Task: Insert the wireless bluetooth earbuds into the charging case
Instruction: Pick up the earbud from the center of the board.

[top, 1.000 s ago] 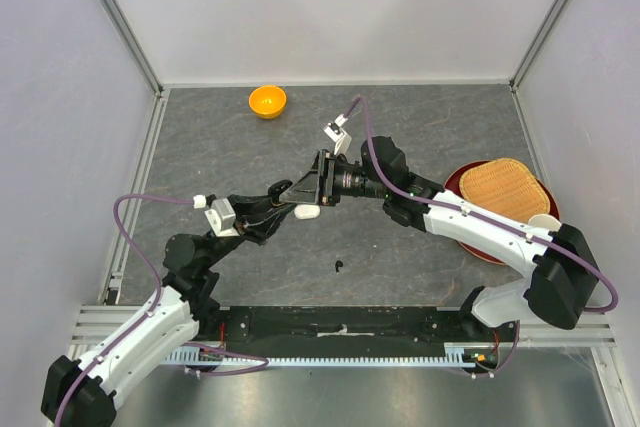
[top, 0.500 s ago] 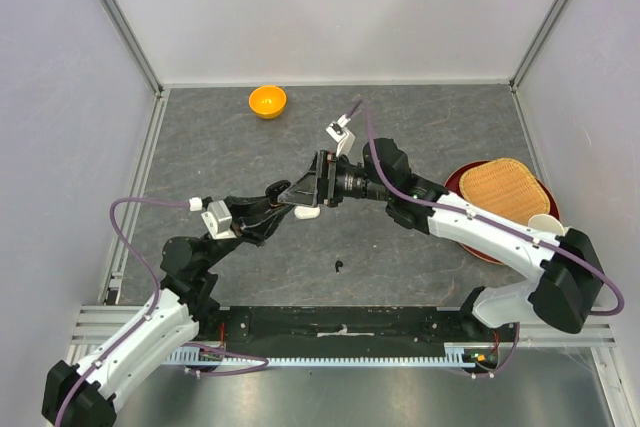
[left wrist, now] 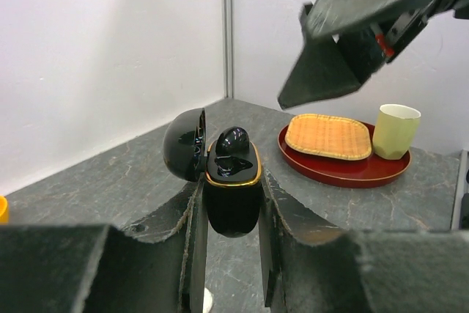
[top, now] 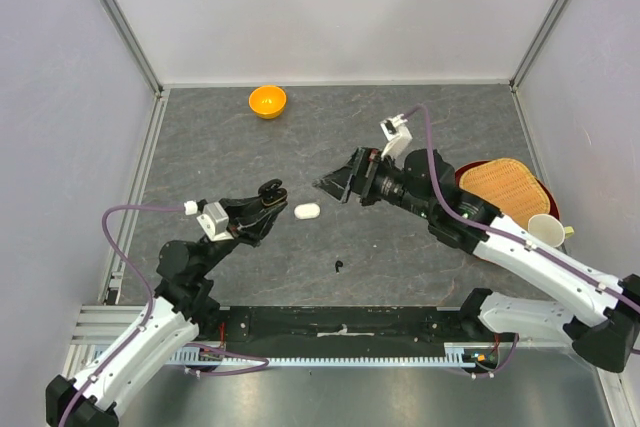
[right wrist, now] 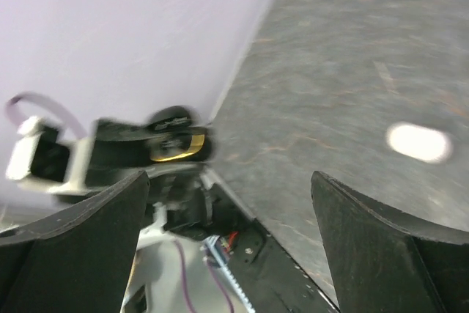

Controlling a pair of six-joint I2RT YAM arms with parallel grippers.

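Left claw [left wrist: 232, 207] clamped tight on open charging case [left wrist: 233, 185], black earbud [left wrist: 232, 141] apparently seated; right claw [right wrist: 229, 207] spread wide, empty.

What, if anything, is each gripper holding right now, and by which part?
The left gripper holds the open charging case by the two sides of its lower half. The right gripper is open and holds nothing.

From where I stand, the grey slate desk [top: 420, 117] carries a white charging case between the left jaws and right jaws. A black earbud [top: 339, 267] lies nearer than both, an orange bowl [top: 267, 101] lies far beyond them, and a red tray [left wrist: 344, 179] sits behind the right jaws.
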